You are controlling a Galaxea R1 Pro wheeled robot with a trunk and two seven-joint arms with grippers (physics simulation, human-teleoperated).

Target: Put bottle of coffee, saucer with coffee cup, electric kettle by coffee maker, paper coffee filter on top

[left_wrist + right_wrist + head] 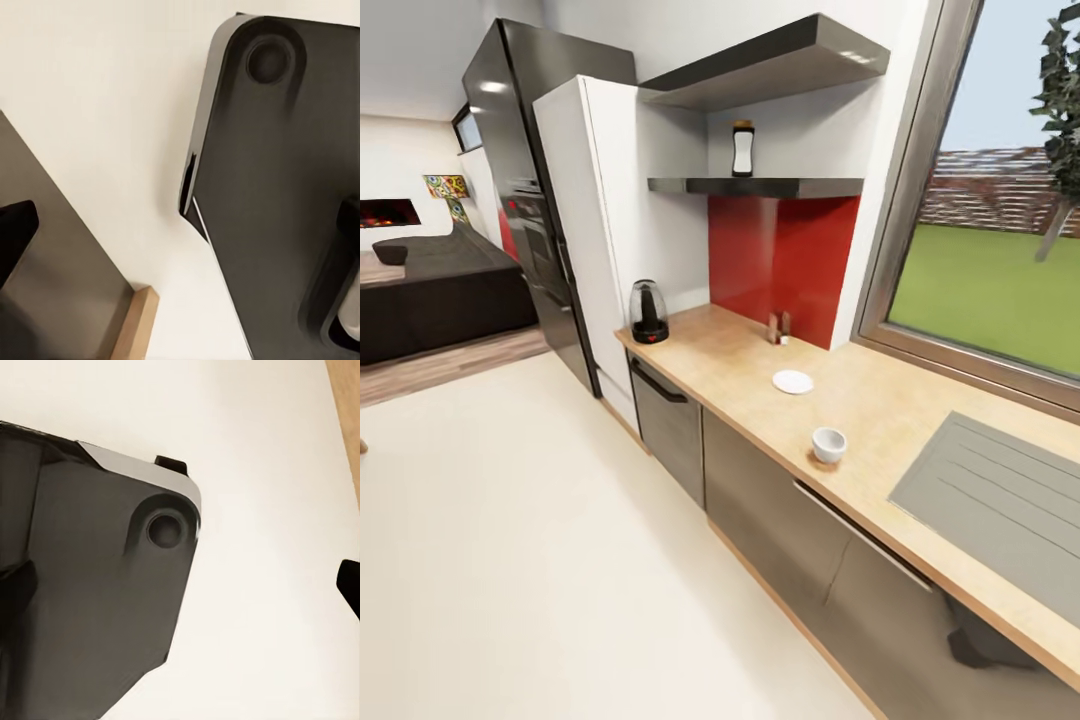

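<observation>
The electric kettle (pixel 648 312) stands at the far end of the kitchen countertop (pixel 740 365), beside a tall white cabinet. The saucer (pixel 792 381) lies bare mid-counter, and the coffee cup (pixel 828 444) stands apart from it, nearer the front edge. The bottle of coffee (pixel 742 148) stands upright on the kitchen shelf (pixel 760 186) above a red backsplash. The coffee maker and the paper coffee filter are out of view. My left gripper (pixel 180 232) and right gripper (pixel 184 592) hang open over the pale floor, beside my dark base, holding nothing.
Two small brown shakers (pixel 780 327) stand by the backsplash. A grey sink drainboard (pixel 1000 500) is set into the near counter under a large window. A black fridge (pixel 525 190) and white cabinet (pixel 595 230) close the counter's far end. Wide pale floor (pixel 510 540) lies to the left.
</observation>
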